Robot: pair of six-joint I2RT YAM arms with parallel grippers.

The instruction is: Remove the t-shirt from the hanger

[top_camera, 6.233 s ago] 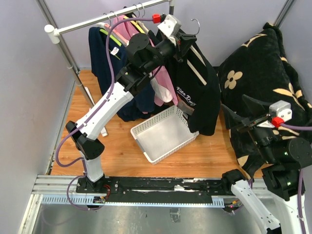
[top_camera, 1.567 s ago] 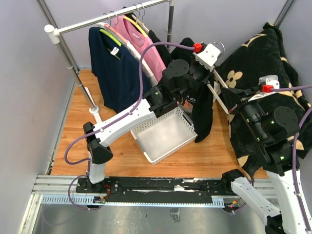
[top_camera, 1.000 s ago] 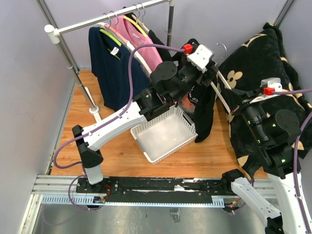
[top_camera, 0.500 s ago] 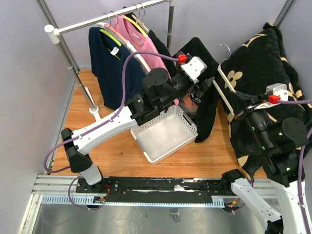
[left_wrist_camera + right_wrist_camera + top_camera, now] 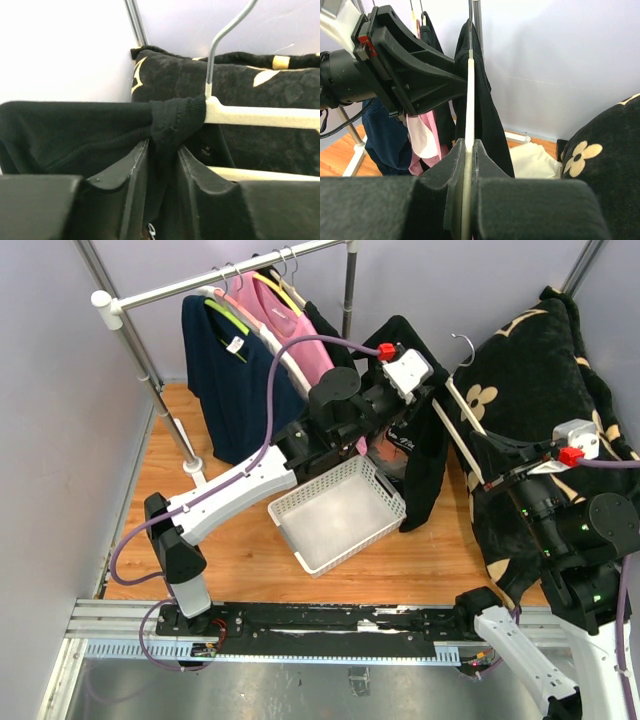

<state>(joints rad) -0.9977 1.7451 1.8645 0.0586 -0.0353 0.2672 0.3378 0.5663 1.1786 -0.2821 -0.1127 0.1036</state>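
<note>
The left end effector [image 5: 162,150] pinched the collar of the t-shirt [image 5: 75,130], bunched at the neck of the hanger [image 5: 260,116] — whose bare arm the right end effector [image 5: 469,145] clamped. The pull looked best drawn outward along the covered arm, hanger steady.

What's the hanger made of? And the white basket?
The hanger looks like matte cream plastic, maybe painted wood, with a shiny thin metal wire hook. The basket looks like white plastic: its walls are a molded lattice.

Bright, even light; foreground blur
</note>
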